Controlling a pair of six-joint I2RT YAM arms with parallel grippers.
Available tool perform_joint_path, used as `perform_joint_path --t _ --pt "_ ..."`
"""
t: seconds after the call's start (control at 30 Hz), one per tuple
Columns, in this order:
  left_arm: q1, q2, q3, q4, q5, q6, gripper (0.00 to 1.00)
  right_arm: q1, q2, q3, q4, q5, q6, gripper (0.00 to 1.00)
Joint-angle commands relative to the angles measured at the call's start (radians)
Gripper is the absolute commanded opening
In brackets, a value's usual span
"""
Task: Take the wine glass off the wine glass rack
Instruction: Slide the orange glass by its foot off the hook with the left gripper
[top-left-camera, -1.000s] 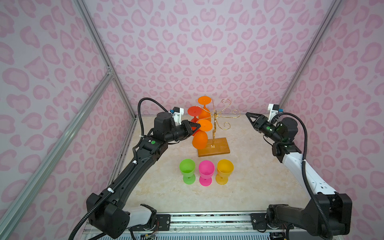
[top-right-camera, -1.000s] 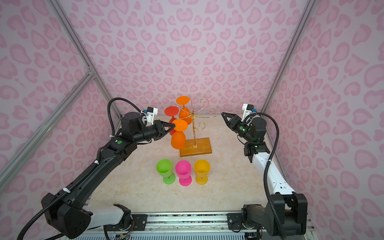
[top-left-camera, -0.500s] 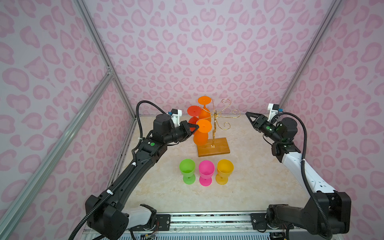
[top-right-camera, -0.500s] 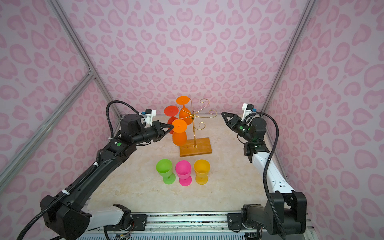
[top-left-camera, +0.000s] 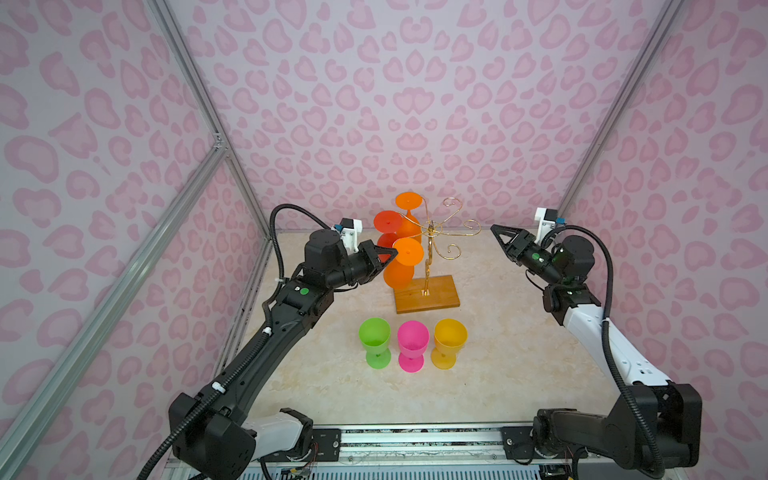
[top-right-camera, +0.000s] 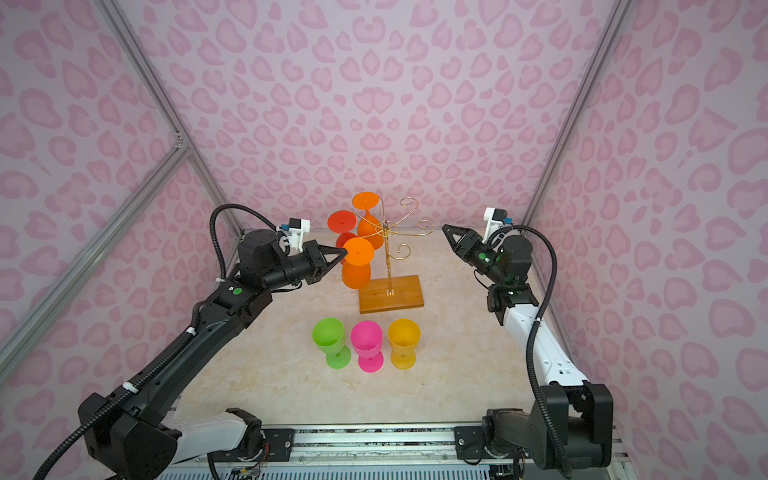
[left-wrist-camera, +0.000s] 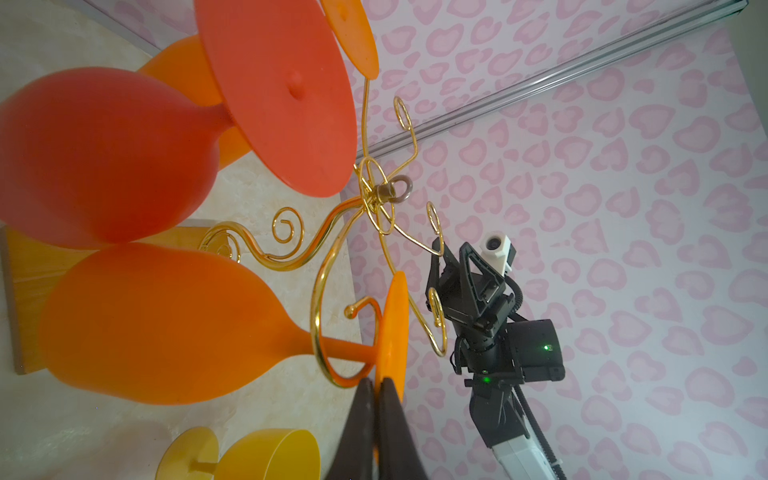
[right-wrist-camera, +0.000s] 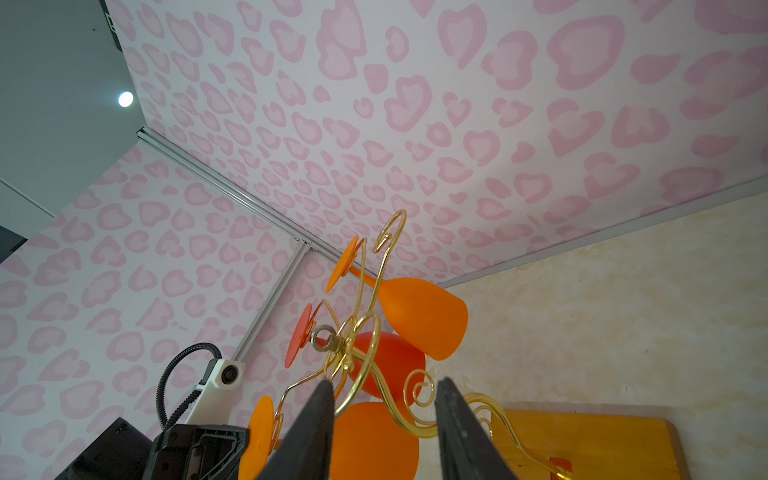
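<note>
Pinching the wine glass (left-wrist-camera: 166, 324) foot is the left gripper (left-wrist-camera: 376, 384).

Rack (top-left-camera: 431, 227) gold, base (top-left-camera: 440, 296) brown; hung glasses (top-left-camera: 399, 272) orange, red; walls (top-left-camera: 415, 83) pink-spotted

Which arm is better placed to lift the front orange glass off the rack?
Left. The left claw is shut on the foot rim of the front orange plastic wine glass hanging on the gold wire rack. The right claw is open, touching nothing.
</note>
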Motion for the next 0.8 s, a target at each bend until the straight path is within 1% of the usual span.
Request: perform_joint_path --t 0.0,0.2,0.77 --pt "0.004 -0.016 -0.024 0.09 0.027 -0.049 0.03 -0.002 -0.001 -0.005 0.029 -0.006 0.001 0.41" --pt "0.006 -0.032 -0.048 0.11 0.016 -0.061 0.03 -0.002 0.0 -0.009 0.033 -0.006 0.002 0.41" --pt "0.01 -0.059 -0.049 0.11 0.003 -0.071 0.03 -0.001 0.006 -0.011 0.039 -0.008 0.005 0.41"
